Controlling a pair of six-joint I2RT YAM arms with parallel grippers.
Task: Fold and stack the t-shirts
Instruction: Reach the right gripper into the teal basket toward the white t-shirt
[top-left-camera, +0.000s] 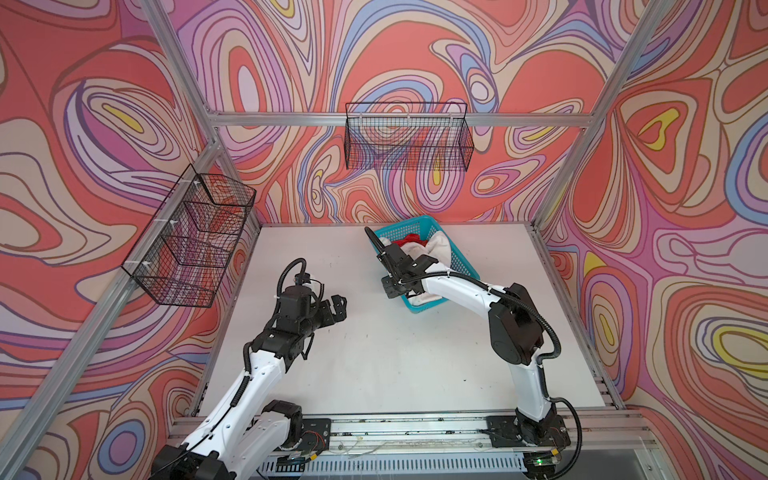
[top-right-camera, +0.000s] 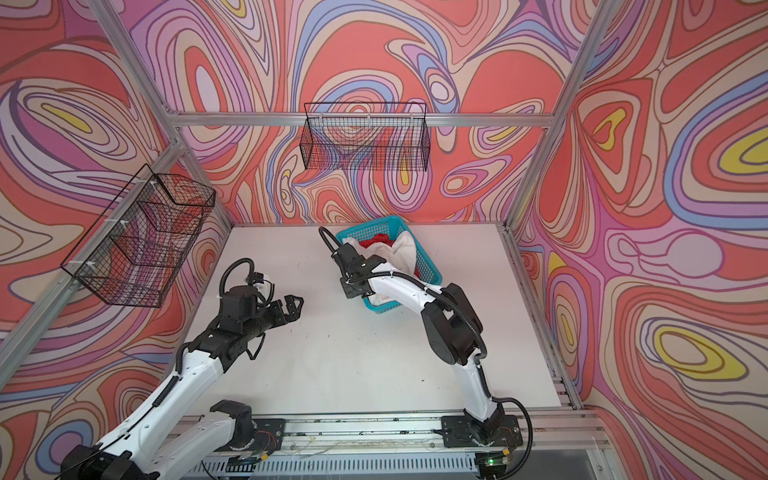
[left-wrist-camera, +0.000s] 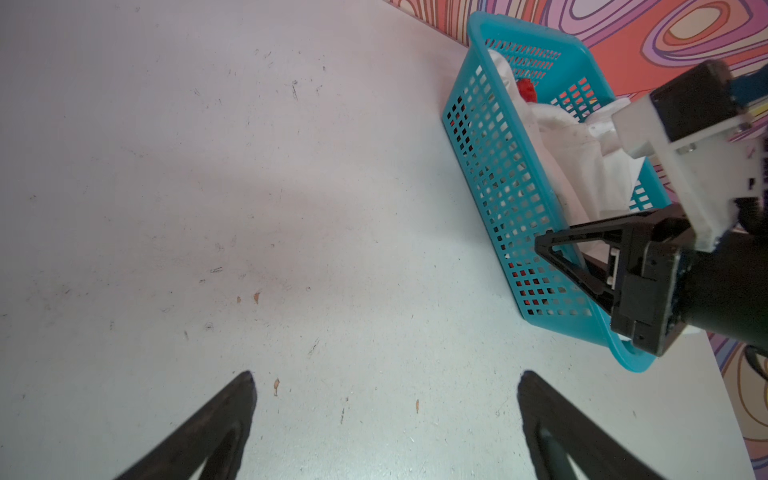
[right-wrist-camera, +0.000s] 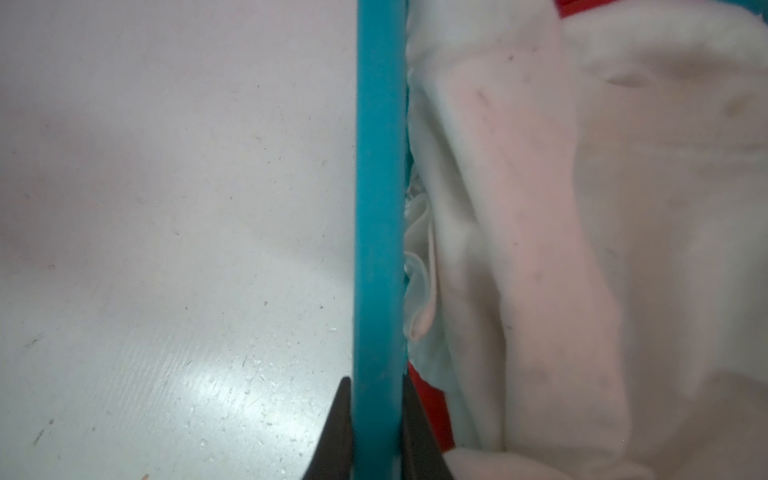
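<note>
In both top views we see a teal plastic lattice basket standing on the far part of the flat white tabletop, right of the middle. Crumpled inside it lie the large plain white cloth t-shirt and the bright red cloth t-shirt, the red one showing near the far end. The right gripper reaches down at the basket's left long wall, while the left gripper hovers over bare table, well apart from the basket. In the left wrist view, we find the left gripper's jaws spread wide with nothing between them, the basket beyond, and the right gripper set on its rim. In the right wrist view, the right gripper's jaws are clenched on the basket's teal rim, one finger outside, one inside, with white cloth and a strip of red just beside.
</note>
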